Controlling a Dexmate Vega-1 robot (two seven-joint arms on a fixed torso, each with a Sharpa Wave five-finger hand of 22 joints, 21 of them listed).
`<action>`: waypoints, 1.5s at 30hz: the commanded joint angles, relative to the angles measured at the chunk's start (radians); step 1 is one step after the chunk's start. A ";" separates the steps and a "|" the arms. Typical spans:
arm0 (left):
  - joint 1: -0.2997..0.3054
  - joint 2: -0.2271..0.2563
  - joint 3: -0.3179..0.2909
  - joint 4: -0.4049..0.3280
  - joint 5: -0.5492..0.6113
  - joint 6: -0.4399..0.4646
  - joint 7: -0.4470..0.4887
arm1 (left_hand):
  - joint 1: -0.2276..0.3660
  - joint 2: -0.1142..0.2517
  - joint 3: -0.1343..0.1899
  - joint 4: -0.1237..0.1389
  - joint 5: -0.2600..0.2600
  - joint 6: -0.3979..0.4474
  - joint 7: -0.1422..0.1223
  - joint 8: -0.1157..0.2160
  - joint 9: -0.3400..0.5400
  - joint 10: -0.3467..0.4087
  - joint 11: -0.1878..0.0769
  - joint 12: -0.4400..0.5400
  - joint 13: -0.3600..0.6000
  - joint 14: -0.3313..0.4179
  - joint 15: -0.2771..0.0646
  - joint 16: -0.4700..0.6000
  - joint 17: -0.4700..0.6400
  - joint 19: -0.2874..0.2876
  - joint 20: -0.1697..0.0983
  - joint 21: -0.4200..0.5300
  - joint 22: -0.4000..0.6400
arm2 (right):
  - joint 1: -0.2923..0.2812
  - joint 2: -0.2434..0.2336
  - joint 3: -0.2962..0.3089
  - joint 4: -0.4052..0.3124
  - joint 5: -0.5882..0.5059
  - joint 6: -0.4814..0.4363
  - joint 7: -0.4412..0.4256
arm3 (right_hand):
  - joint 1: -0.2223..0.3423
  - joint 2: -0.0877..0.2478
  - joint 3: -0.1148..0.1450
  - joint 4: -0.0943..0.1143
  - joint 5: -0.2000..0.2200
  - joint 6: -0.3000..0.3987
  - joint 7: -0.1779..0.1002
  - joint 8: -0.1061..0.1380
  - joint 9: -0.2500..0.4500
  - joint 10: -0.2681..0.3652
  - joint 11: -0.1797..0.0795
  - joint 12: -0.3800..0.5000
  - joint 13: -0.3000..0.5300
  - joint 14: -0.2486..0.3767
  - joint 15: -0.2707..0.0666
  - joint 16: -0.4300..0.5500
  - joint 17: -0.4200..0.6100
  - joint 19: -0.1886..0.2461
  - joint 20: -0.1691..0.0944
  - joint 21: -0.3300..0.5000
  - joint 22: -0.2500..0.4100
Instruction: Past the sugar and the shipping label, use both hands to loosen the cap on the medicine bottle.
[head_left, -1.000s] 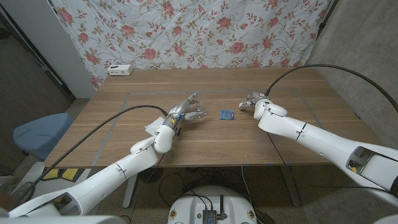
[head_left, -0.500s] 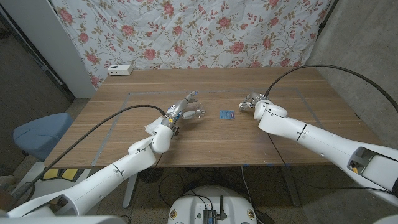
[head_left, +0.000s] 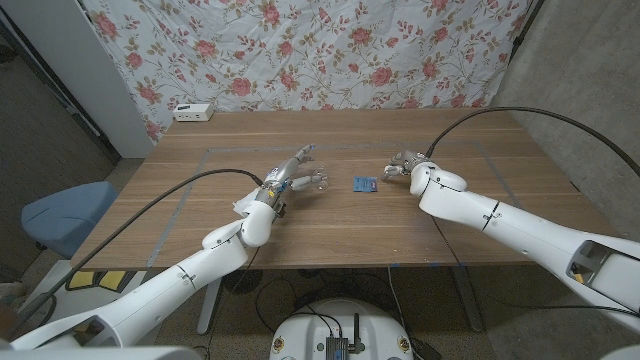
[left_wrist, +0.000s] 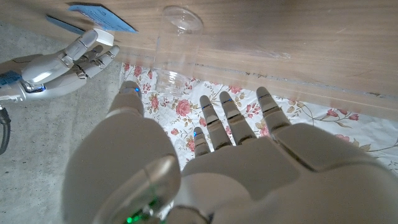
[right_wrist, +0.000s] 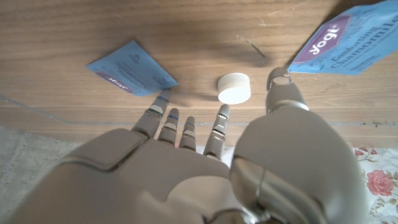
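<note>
The clear bottle (left_wrist: 176, 45) stands upright on the wooden table (head_left: 350, 230), just beyond the fingertips of the left hand (left_wrist: 211, 165). Its mouth looks uncapped, though the see-through plastic makes that hard to judge. A round white cap (right_wrist: 234, 88) lies on the wood by itself, just past the fingers (right_wrist: 217, 121) of the right hand (right_wrist: 205, 168) and touching none of them.

The left hand holds nothing; its fingers are spread and reach toward the bottle without closing on it. The right hand is also empty, with its fingers stretched out and apart, thumb to one side of the cap.

In the head view the 2 hands face each other across the middle of the table, the left hand (head_left: 298, 176) well apart from the right hand (head_left: 400, 165). A small blue packet (head_left: 365, 183) lies flat between them. In the right wrist view that packet (right_wrist: 130, 67) sits to one side of the cap, and a larger blue tea packet (right_wrist: 348, 38) lies on the other side, near the thumb.

A small white box (head_left: 193, 112) sits at the far left corner of the table. A floral cloth (head_left: 330, 50) hangs behind, and a blue chair (head_left: 65, 215) stands off the table's left side.
</note>
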 joint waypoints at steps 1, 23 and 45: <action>0.024 0.006 -0.039 -0.014 -0.048 -0.052 0.012 | -0.034 0.009 -0.009 0.018 0.006 0.017 0.006 0.008 0.002 -0.023 0.006 0.002 0.002 -0.028 -0.025 -0.001 0.002 -0.017 0.002 0.000 0.003 | -0.051 -0.027 0.049 -0.064 -0.012 0.049 -0.034 | -0.015 -0.002 -0.004 0.008 0.004 -0.034 0.006 -0.008 0.000 -0.012 0.009 0.002 0.002 -0.017 0.004 -0.003 0.001 -0.012 -0.004 -0.001 0.001; 0.020 -0.011 -0.100 0.099 -0.175 -0.289 -0.005 | -0.119 0.100 -0.015 0.071 0.000 0.114 0.107 0.007 0.001 -0.135 0.054 0.007 -0.001 -0.141 0.019 0.003 0.003 -0.037 -0.102 0.011 0.003 | -0.163 -0.049 0.178 -0.128 0.023 0.181 -0.102 | -0.036 0.006 -0.013 0.001 0.009 -0.187 -0.026 -0.014 -0.021 -0.050 0.016 0.007 -0.008 -0.089 -0.006 -0.007 -0.015 -0.063 -0.029 0.000 -0.001; -0.044 -0.072 -0.121 0.267 -0.229 -0.454 -0.022 | -0.149 0.133 -0.021 0.076 -0.014 0.085 0.226 -0.003 0.001 -0.183 0.110 0.005 -0.003 -0.173 0.043 0.001 0.000 0.043 -0.219 0.021 0.002 | -0.286 -0.029 0.340 -0.037 0.140 0.502 -0.188 | -0.115 0.036 -0.035 0.038 -0.002 -0.269 -0.047 -0.017 -0.034 -0.037 -0.008 0.012 -0.018 -0.103 -0.061 0.004 -0.015 -0.065 -0.083 0.007 -0.002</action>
